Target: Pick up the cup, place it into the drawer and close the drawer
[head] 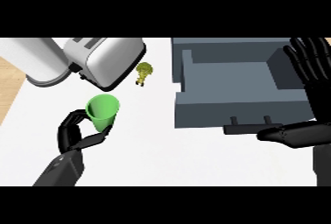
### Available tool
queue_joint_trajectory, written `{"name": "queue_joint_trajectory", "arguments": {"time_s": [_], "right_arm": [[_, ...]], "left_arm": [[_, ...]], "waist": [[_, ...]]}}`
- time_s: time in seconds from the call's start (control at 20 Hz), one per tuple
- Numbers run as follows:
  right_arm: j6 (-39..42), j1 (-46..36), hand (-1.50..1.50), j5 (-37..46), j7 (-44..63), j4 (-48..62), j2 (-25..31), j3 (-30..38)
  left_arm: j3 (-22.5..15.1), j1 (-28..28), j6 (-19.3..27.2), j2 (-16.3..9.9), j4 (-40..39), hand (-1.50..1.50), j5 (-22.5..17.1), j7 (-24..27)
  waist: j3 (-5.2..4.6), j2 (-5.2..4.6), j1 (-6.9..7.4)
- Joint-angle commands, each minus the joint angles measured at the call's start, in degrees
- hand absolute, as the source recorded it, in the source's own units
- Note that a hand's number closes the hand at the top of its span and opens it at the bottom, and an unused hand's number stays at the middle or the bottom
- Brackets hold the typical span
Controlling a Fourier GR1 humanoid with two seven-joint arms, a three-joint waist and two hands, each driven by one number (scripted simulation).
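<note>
Head view: toaster (pixel 107 59) and small figurine (pixel 143 72) behind green cup (pixel 103 111).

We see the cup's (pixel 103 112) base hidden within the left robot hand (pixel 76 133); the right robot hand (pixel 311 65) is cut by the right edge; the small yellow-green figure (pixel 143 73) beside the toaster (pixel 107 58) is too small to identify.
</note>
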State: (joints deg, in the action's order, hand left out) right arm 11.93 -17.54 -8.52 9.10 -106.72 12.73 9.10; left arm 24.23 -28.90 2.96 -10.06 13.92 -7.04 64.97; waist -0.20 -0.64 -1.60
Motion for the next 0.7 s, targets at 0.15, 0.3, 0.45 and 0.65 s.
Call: {"name": "queue_joint_trajectory", "arguments": {"time_s": [0.15, 0.3, 0.45, 0.65], "right_arm": [[0.2, 2.0, -1.50, 0.0, -0.7, -1.2, -0.9, -0.7], [-1.0, 1.6, -1.50, 1.9, -1.0, 0.0, -1.3, -1.1], [-0.2, 3.8, -1.50, 1.8, -2.6, -0.7, -1.6, -1.2], [-0.2, 1.6, -1.50, 0.5, 0.0, -0.5, 0.3, 0.6]], "left_arm": [[-1.4, -1.1, -6.0, 1.7, 1.5, 1.50, 1.2, 8.4], [-3.6, -3.2, -12.6, 1.7, 3.5, 1.50, 1.8, 4.5], [-6.3, -6.4, -13.8, 2.9, 6.7, 1.50, 3.0, 0.7], [-8.4, -10.6, -13.4, 3.0, 11.1, 1.50, 3.5, -4.2]], "waist": [[-0.01, 0.06, -0.15], [0.06, 0.30, 0.55], [0.17, 0.67, 0.84], [0.21, 0.88, 1.33]]}}
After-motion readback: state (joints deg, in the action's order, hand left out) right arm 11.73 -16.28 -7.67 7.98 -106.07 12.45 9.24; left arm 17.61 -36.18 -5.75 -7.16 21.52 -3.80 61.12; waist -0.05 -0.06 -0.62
